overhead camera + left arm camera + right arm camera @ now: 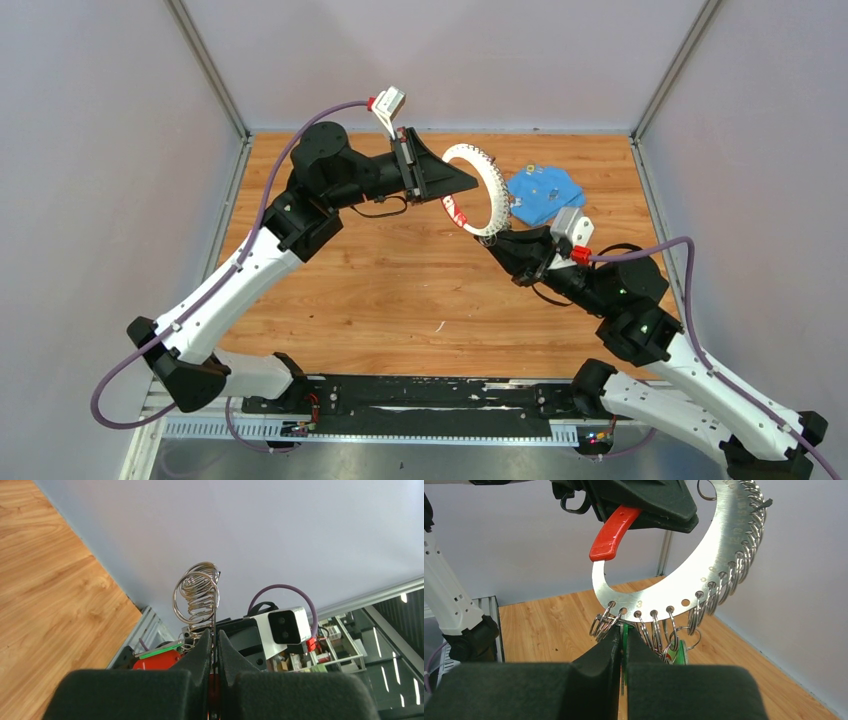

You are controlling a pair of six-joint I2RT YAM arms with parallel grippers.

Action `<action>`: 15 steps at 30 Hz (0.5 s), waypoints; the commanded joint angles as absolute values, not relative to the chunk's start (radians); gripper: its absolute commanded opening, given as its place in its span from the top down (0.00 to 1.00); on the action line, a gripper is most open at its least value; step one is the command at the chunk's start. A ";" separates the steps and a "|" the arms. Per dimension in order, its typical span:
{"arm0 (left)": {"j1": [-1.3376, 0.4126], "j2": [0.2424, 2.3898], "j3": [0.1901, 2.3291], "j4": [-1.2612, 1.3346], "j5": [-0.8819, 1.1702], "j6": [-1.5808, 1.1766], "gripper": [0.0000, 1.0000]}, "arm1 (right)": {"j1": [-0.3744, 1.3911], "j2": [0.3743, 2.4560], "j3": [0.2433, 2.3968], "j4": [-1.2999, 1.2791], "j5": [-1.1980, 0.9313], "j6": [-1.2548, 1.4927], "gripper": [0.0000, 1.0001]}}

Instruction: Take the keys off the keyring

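Observation:
The keyring (492, 190) is a flat silvery crescent held upright in the air, with a red sleeve (455, 212) at its lower end and many small split rings along its rim. My left gripper (468, 184) is shut on it from the left. In the left wrist view the ring (214, 612) runs edge-on between the closed fingers (202, 647). My right gripper (498, 240) is just below the ring and shut on a green-headed key (625, 632) hanging from it. Another green-headed key (679, 653) hangs beside it. The ring (704, 575) and its sleeve (614, 534) fill the right wrist view.
A blue flat piece (546, 192) lies on the wooden table (380, 290) at the back right, behind the right gripper. Pale walls close in the table on three sides. Red and green key heads (157, 657) show low in the left wrist view.

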State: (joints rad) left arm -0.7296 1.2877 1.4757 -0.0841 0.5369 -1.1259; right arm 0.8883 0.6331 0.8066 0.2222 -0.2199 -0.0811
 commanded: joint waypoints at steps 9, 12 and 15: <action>-0.726 1.302 1.531 -0.047 0.641 -1.125 1.00 | 0.904 0.625 0.821 0.228 -0.255 -0.109 0.99; -0.726 1.301 1.532 -0.049 0.654 -1.120 1.00 | 0.904 0.620 0.820 0.227 -0.255 -0.110 0.99; -0.726 1.304 1.535 -0.052 0.669 -1.111 1.00 | 0.904 0.619 0.826 0.223 -0.262 -0.116 0.99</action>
